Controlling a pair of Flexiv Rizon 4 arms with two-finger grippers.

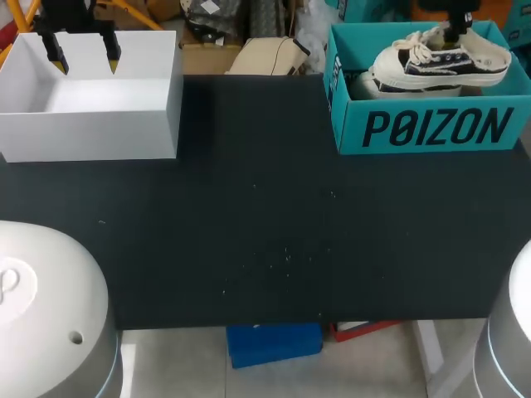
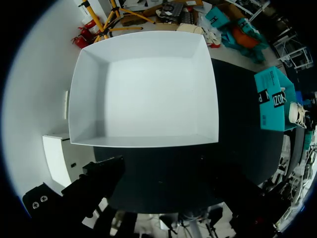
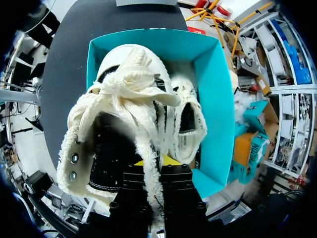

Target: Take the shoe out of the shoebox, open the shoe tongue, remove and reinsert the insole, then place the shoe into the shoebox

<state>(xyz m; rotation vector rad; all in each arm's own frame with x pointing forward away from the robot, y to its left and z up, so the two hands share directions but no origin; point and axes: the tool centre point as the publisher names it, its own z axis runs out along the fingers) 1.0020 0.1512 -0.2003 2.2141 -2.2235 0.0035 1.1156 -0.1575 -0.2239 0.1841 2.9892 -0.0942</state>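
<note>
A dark canvas shoe (image 1: pixel 440 60) with fleecy white trim hangs lifted over the teal shoebox (image 1: pixel 431 128) at the table's far right. My right gripper (image 1: pixel 455 31) holds its heel end. In the right wrist view the right gripper (image 3: pixel 157 171) is shut on the shoe's (image 3: pixel 119 124) fleecy collar, with the shoebox (image 3: pixel 218 99) beneath. A second shoe (image 3: pixel 187 116) lies inside the box. My left gripper (image 1: pixel 85 56) hangs open over the white box (image 1: pixel 91 124) at the far left, holding nothing. In the left wrist view the left gripper (image 2: pixel 168 191) shows only its dark fingers over the white box (image 2: pixel 143 89).
The black table top (image 1: pixel 265 215) stretches between the two boxes and toward the front edge. The white box stands at the back left corner, the teal one at the back right.
</note>
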